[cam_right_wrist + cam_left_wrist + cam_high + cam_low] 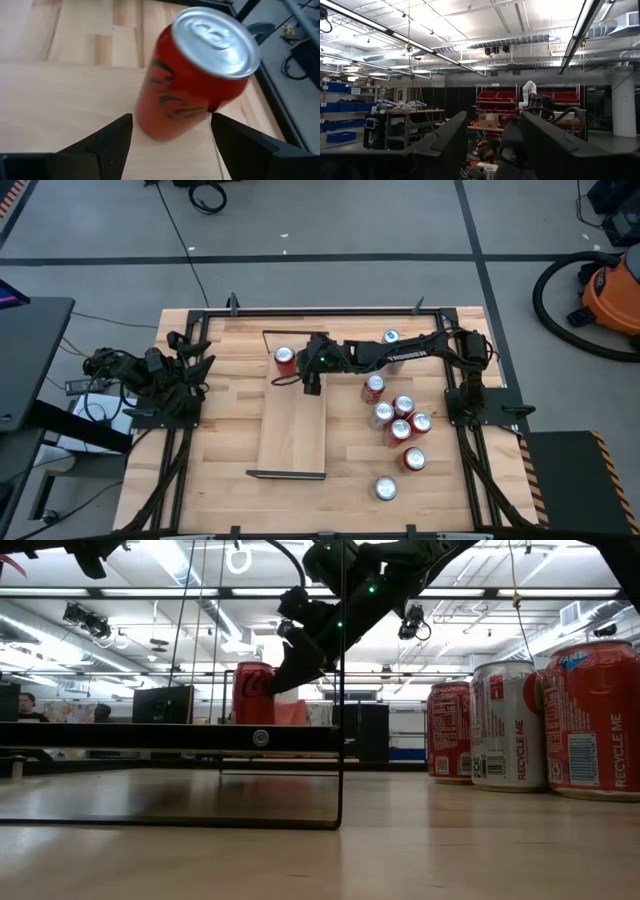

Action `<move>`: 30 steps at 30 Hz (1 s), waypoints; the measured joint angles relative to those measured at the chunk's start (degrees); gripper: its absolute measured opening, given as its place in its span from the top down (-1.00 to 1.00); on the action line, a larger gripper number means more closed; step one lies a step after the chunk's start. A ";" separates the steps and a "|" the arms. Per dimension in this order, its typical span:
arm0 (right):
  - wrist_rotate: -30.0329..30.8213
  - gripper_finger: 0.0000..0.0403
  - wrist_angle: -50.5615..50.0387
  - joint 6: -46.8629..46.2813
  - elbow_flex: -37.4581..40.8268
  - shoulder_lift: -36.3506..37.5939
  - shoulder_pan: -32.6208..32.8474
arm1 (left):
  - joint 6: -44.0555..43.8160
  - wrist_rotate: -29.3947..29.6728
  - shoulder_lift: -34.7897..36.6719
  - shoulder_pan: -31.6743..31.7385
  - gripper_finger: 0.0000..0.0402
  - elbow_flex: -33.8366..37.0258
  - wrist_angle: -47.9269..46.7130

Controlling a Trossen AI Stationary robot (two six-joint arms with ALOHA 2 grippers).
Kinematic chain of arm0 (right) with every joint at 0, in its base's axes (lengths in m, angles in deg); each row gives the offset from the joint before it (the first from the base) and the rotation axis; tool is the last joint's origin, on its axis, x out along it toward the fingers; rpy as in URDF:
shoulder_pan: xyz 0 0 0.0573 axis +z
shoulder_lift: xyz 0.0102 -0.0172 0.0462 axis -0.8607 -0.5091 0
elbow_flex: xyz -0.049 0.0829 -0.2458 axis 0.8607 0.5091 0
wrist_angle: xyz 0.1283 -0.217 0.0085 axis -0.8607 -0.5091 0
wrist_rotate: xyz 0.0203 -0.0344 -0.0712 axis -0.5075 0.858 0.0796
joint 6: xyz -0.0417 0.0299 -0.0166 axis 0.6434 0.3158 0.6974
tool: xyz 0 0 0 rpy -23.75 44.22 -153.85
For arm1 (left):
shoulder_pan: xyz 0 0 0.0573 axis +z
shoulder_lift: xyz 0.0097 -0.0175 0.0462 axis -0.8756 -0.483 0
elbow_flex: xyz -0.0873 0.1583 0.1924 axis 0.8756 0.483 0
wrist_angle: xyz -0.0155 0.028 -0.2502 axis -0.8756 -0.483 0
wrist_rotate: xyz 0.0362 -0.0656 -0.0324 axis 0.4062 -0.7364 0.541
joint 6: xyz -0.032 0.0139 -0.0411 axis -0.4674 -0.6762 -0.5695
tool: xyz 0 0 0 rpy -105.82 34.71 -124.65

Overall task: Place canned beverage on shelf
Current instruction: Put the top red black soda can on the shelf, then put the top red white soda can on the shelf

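**Right gripper closed on a can at the shelf**

Right gripper (170, 145) shows its two dark fingers spread wide at the bottom of the right wrist picture, with the red can (195, 75) gripped between them. In the overhead picture that gripper (311, 384) sits centre frame, over the shelf (295, 425), and the red can (285, 358) is held upright at the board's upper left corner, close to the thin dark end rim.

The can is still held, so the step in hand looks like setting it on the shelf, before the release and withdrawal. To do it well, the fingers should keep hold until the can stands steady, then open, and the arm should back straight away from the can and lift before swinging, so neither finger clips the can and tips it.

Right of the shelf in the overhead picture, a cluster of cans (400, 415) stands on the plank tabletop (230, 480), with one apart near the lower edge and another by the arm at the top. They lie under the arm's path back, so a low sweep could knock them. The level picture puts the shelf's dark rim in the foreground at left and three of those cans at the right edge.

Left gripper (185, 365) waits at the table's left side, fingers apart, empty, facing the room.
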 joint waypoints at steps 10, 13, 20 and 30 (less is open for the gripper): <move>0.93 -0.39 3.41 -0.24 -0.02 0.00 -1.42 | 0.00 0.00 0.00 0.00 0.03 0.00 0.00; 1.44 -0.39 4.76 -0.24 -0.02 0.00 -1.37 | 0.00 0.00 0.00 0.00 0.03 0.00 0.00; 2.38 -0.39 5.37 -0.43 -0.02 0.00 -0.32 | -0.02 0.00 0.00 0.00 0.03 0.00 0.00; 9.01 -0.39 -3.23 1.01 -0.89 0.94 4.99 | 0.17 0.00 0.00 0.00 0.03 0.00 -0.02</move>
